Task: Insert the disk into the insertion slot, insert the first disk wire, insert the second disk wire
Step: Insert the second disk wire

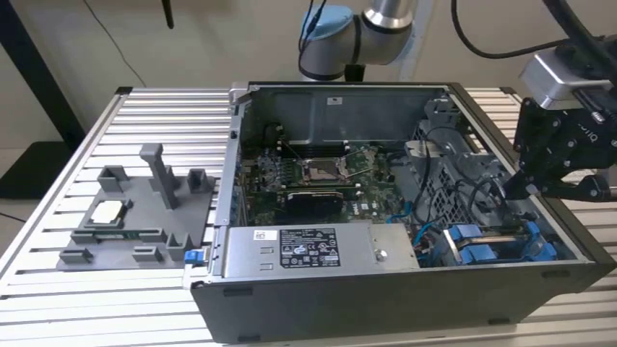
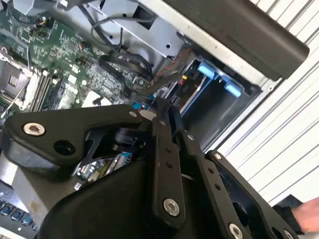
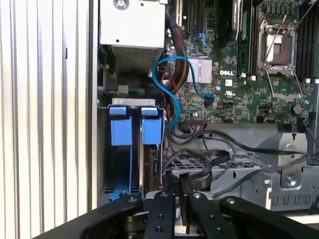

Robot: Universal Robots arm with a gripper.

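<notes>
Disk (image 1: 479,244) looks already seated imo. Its blue frame sits down in the slot (image 3: 103,149) right beside the PSU (image 1: 308,247), at the PSU's end on the exterior view's right, with the two blue tabs poking up.

Claw (image 1: 521,194) hangs on the motherboard side of that same bay, just past the disk from the PSU. In both wrist views the fingers are drawn nearly together. Can't tell if anything's pinched between them, prob nothing big.

A bundle of black wires (image 3: 209,160) loops right by the tips, a bit nearer the PSU.

Handling guess:
- The disk is stiff, dense and doesn't like knocks, so hold it by the blue frame edges or tabs, not the bare metal.
- The wires are floppy and light and will twist away if grabbed mid-run, so take them at the hard plug end, squarely, w/ gentle force.
</notes>
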